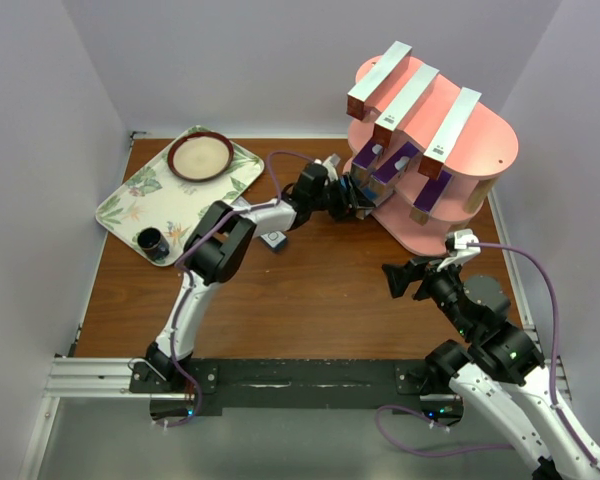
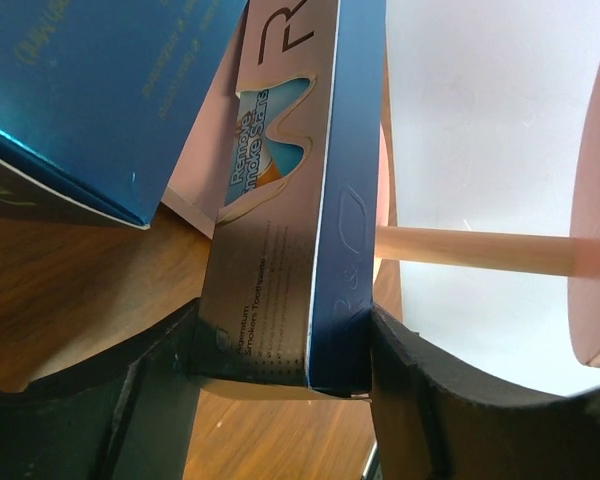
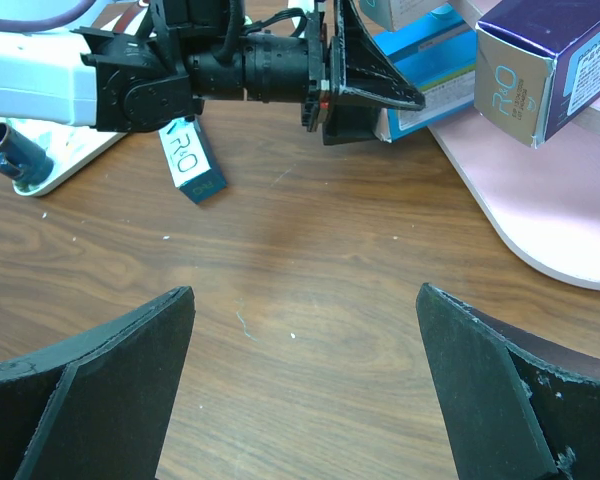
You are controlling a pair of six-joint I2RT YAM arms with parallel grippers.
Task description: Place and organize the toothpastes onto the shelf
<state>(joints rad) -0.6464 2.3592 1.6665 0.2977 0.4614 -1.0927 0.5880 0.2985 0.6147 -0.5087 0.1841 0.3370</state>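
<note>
- Top view: the pink shelf [image 1: 485, 145] stands at the far right of the tabletop [image 1: 310, 300]. Three silver-and-red toothpaste boxes [image 1: 405, 105] lie across its top board, and purple boxes [image 1: 400, 160] sit on the tier below. The left hand [image 1: 355, 192] reaches to the shelf's lowest board. The right hand [image 1: 417, 272] hovers over bare wood near the shelf's front, jaws spread wide. At the far left a leaf-patterned tray [image 1: 140, 200] carries a brown-rimmed plate [image 1: 200, 157] and a dark cup [image 1: 152, 242]. One small box [image 1: 273, 240] lies under the left arm.
- Left wrist view: the left hand [image 2: 280, 375] is opening around a blue-edged box [image 2: 290, 200] near its end — a finger [image 2: 420, 400] on each side. A second blue box [image 2: 90, 90] lies just beside it, upper left. A wooden post [image 2: 470, 250] and a pink board edge [image 2: 595, 200] show at right.
- Right wrist view: the right hand [image 3: 305, 390] holds nothing, fingers [image 3: 100, 390] far apart above the wood. Ahead, the left hand [image 3: 365, 85] is at the shelf's bottom board [image 3: 550, 230] beside a blue box [image 3: 435, 75]. A purple box [image 3: 540, 60] juts out above that board — and a blue-and-white box [image 3: 192, 160] printed "R.O" sits alone on the tabletop.
</note>
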